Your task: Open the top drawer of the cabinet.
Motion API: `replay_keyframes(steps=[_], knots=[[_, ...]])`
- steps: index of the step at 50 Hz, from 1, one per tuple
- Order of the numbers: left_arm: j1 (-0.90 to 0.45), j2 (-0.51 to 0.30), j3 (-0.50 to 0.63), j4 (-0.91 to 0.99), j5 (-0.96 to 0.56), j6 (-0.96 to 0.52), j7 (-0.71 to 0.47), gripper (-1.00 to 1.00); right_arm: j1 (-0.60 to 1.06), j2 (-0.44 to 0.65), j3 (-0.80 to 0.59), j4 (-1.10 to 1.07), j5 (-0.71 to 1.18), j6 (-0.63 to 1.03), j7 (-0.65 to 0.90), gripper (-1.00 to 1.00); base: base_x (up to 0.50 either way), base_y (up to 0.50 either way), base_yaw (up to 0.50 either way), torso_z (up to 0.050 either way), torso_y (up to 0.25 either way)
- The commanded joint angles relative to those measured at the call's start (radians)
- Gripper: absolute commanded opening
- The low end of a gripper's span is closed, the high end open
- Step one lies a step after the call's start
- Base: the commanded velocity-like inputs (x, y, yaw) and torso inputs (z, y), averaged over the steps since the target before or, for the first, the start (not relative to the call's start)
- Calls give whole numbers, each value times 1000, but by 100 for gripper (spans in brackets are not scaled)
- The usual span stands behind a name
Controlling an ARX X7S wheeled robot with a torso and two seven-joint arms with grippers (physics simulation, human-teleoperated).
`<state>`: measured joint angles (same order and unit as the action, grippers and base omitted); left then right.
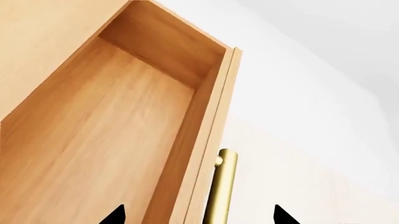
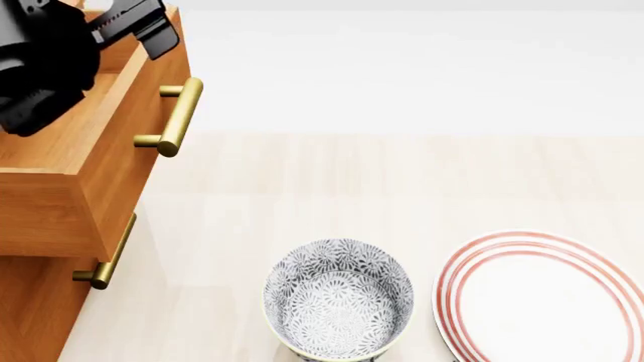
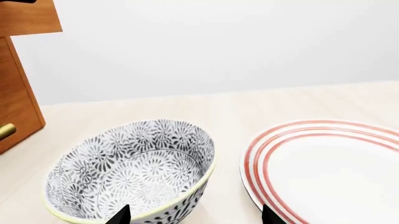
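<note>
Top drawer point(image 2: 96, 162) and cabinet point(image 2: 35, 309): matt orange-brown wood grain; handle point(image 2: 179, 117): satin brass metal; beside cabinet, bowl point(image 2: 339, 308) and red-ringed plate point(image 2: 544, 302): glossy glazed ceramic; tabletop point(image 2: 332, 188): pale smooth wood.

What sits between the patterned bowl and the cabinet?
Nothing: in the head view, only bare tabletop separates the bowl from the cabinet.

Patterned bowl point(image 2: 339, 308) just beside a red-ringed plate point(image 2: 548, 302) on the pale wooden table point(image 2: 352, 188).
</note>
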<state>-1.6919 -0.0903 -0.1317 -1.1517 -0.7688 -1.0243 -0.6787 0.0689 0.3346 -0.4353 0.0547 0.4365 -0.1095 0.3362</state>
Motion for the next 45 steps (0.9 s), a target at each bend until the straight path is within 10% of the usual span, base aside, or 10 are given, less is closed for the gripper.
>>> replay_keyframes(steps=[1, 45], knots=[[-8, 13, -91, -69, -27, 46, -14, 100, -4, -16, 21, -13, -17, 6, -15, 100, 0, 0, 0, 0, 0], [28, 58, -156, -64, -81, -5, -5, 100, 2, -12, 15, -3, -9, -1, -14, 100, 0, 0, 0, 0, 0]])
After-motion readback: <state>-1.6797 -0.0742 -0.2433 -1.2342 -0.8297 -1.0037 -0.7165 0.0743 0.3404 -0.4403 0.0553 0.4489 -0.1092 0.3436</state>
